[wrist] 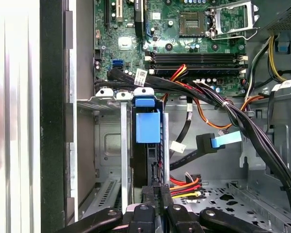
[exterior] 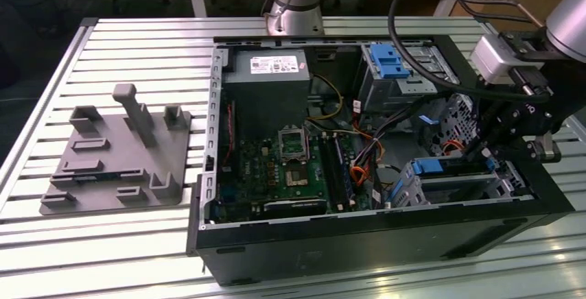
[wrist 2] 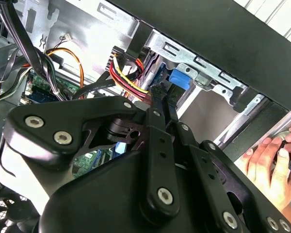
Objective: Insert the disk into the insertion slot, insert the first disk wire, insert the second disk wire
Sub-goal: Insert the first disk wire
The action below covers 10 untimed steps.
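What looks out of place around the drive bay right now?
A person's hand is close beside the outer wall of the case in the second wrist view. Inside, a black connector with a blue tab hangs loose, unplugged, near the disk. Nothing looks damaged.

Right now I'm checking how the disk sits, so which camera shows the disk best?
The first wrist view: the disk stands edge-on in the insertion slot, its blue frame partly hidden by the gripper fingers. The exterior view shows a strip of its blue edge; the second wrist view, one blue corner.
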Each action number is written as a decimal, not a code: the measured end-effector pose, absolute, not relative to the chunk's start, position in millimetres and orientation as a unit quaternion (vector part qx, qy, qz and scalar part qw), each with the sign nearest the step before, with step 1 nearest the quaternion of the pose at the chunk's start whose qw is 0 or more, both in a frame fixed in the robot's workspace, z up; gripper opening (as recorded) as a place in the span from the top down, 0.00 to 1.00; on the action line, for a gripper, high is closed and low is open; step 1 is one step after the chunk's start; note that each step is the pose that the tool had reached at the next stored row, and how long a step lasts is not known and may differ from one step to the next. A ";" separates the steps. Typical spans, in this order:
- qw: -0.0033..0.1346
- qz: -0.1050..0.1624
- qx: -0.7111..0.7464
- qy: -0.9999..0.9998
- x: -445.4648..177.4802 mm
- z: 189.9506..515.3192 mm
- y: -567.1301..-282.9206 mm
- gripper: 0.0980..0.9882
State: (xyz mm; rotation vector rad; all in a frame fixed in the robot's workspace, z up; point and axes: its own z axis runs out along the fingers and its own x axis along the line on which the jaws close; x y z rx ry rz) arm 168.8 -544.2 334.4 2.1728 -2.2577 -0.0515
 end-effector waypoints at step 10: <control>0.004 -0.016 0.695 -0.719 168.8 332.5 -544.2 0.93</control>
